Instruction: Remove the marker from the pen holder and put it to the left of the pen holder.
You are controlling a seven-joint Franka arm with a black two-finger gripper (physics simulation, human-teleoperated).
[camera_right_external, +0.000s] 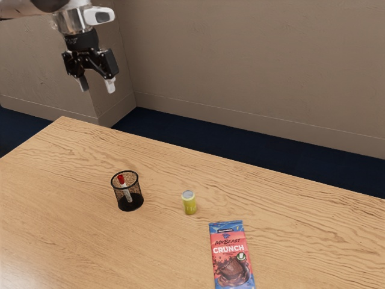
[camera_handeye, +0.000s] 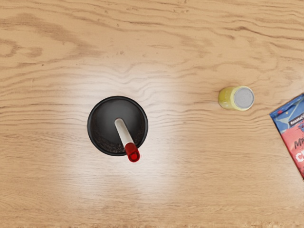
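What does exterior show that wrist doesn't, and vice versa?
Exterior view: the open hand, the wall and the dark blue floor beyond the table.

Wrist view: a look down into the pen holder, with the marker's lower end inside and its red cap over the rim.

Both: table, holder, marker, yellow can, chocolate bar.

Yellow can point(camera_right_external: 190, 203) near a blue-and-red chocolate bar point(camera_right_external: 231, 255).

The marker point(camera_handeye: 124, 133) is white with a red cap.
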